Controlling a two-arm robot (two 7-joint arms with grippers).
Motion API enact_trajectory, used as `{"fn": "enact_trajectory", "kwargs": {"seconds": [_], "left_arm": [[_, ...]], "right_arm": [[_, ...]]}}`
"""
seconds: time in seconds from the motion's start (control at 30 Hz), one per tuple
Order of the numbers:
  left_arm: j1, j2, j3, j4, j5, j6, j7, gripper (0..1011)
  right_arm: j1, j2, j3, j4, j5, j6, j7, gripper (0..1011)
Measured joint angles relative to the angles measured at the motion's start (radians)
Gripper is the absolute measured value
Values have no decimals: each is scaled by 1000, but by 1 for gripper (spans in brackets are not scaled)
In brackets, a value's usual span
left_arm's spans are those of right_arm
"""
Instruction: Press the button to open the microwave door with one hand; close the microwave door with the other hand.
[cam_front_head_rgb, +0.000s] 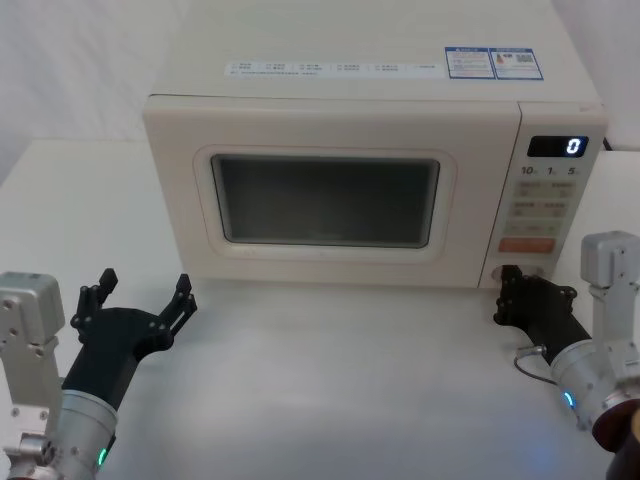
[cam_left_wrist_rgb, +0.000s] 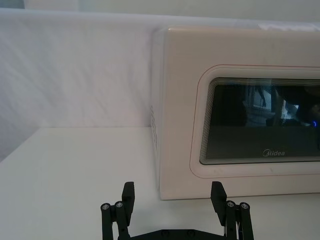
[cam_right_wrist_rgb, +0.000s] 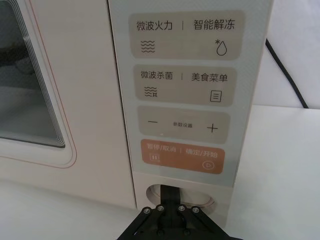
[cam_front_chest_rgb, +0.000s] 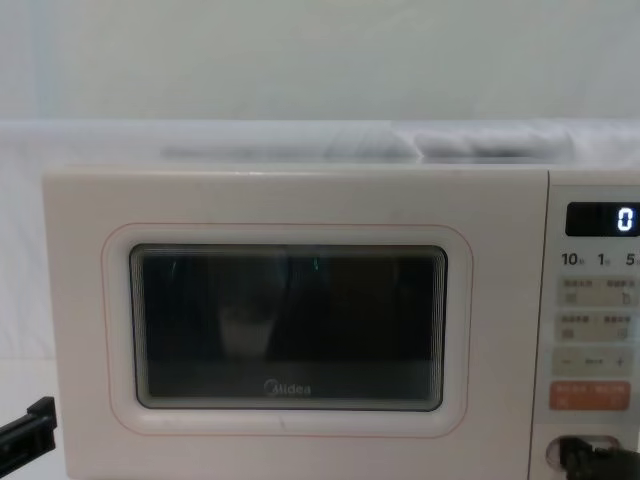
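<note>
the right wrist view brings the control panel (cam_right_wrist_rgb: 182, 100) close: rows of pale keys with printed characters, an orange key (cam_right_wrist_rgb: 183, 156) beneath them, and at the very bottom the wide rounded button (cam_right_wrist_rgb: 200, 196), cream like the panel. the right gripper (cam_right_wrist_rgb: 170, 192) has its black tips drawn together and set against that button. the head view gives the wider layout instead: the microwave (cam_front_head_rgb: 370, 100) stands at the back of a white table (cam_front_head_rgb: 340, 380), its display (cam_front_head_rgb: 566, 146) reading 0, and the right gripper (cam_front_head_rgb: 508, 283) reaches up from the lower right to the panel's bottom corner.

the left gripper (cam_front_head_rgb: 146, 295) hovers low over the table in front of the microwave's left corner, fingers spread wide apart with nothing between them; its wrist view shows the two fingertips (cam_left_wrist_rgb: 129, 192) pointing at that corner.

the microwave door (cam_front_chest_rgb: 290, 200) looks flush with the cabinet in the chest view, a cream panel with a dark rounded window (cam_front_chest_rgb: 288, 325), a thin pink outline around it and a grey midea logo (cam_front_chest_rgb: 287, 389) under the glass.
</note>
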Motion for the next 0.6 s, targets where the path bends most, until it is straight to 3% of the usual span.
{"fn": "enact_trajectory", "kwargs": {"seconds": [0.6], "left_arm": [[0,0,0,0,0,0,0,1001]], "right_arm": [[33,-12,-5,33,-3,-18,5,0]]}}
